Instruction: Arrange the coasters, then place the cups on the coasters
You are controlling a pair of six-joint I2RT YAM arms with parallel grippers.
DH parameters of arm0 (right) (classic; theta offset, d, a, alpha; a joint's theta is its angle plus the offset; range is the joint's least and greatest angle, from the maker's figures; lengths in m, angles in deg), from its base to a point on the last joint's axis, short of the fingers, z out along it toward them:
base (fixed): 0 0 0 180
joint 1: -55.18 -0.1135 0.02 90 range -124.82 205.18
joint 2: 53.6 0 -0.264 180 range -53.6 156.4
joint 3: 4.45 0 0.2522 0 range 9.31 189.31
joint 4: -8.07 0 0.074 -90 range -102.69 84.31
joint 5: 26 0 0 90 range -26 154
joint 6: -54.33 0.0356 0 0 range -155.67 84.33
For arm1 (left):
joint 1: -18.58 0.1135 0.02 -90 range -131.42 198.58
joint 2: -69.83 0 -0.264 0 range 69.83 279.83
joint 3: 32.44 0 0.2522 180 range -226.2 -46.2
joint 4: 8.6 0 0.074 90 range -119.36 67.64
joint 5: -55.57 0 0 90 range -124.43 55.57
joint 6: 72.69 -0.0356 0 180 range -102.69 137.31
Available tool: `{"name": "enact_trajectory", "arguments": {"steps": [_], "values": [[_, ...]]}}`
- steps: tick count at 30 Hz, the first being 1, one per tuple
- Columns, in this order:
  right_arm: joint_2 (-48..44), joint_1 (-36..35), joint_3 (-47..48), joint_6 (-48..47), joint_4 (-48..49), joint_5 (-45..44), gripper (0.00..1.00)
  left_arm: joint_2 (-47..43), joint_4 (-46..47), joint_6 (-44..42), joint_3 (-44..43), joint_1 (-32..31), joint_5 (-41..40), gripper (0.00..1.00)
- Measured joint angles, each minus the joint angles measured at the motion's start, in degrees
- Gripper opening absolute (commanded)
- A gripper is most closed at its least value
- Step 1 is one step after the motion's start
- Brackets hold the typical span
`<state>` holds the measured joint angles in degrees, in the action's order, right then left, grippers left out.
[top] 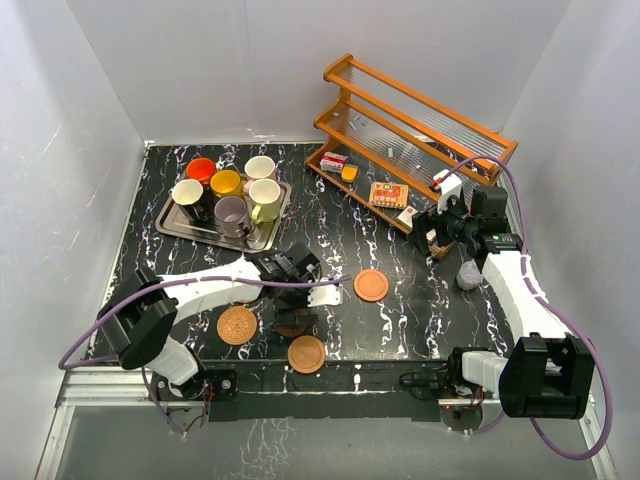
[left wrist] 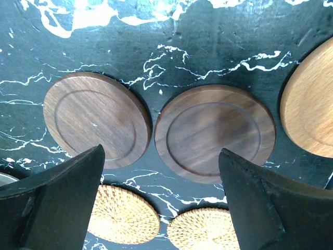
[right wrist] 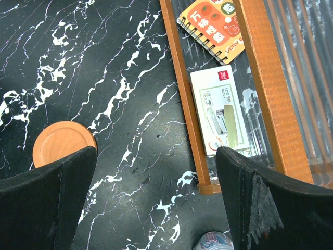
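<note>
Six cups stand together on a metal tray at the back left: orange, yellow, cream-pink, pale yellow-green, lilac, and black with a white inside. My left gripper hangs open above the coasters. Below it lie two dark brown ones, two woven ones and an orange-brown one. Another orange-brown coaster lies mid-table. My right gripper is open and holds nothing, beside the rack's end.
A wooden three-tier rack stands at the back right, holding a notebook, a stapler box and small items. A small translucent handleless cup sits by the right arm. White walls enclose the black marble table.
</note>
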<state>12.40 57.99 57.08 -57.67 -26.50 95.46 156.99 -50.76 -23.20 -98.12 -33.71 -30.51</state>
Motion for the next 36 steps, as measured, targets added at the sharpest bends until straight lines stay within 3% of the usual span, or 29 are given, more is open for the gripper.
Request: {"name": "enact_trajectory", "arguments": {"steps": [36], "values": [[0.0,0.0,0.0,0.0,0.0,0.0,0.98,0.0,-3.3,-1.1,-0.6,-1.9,5.0,0.90]]}}
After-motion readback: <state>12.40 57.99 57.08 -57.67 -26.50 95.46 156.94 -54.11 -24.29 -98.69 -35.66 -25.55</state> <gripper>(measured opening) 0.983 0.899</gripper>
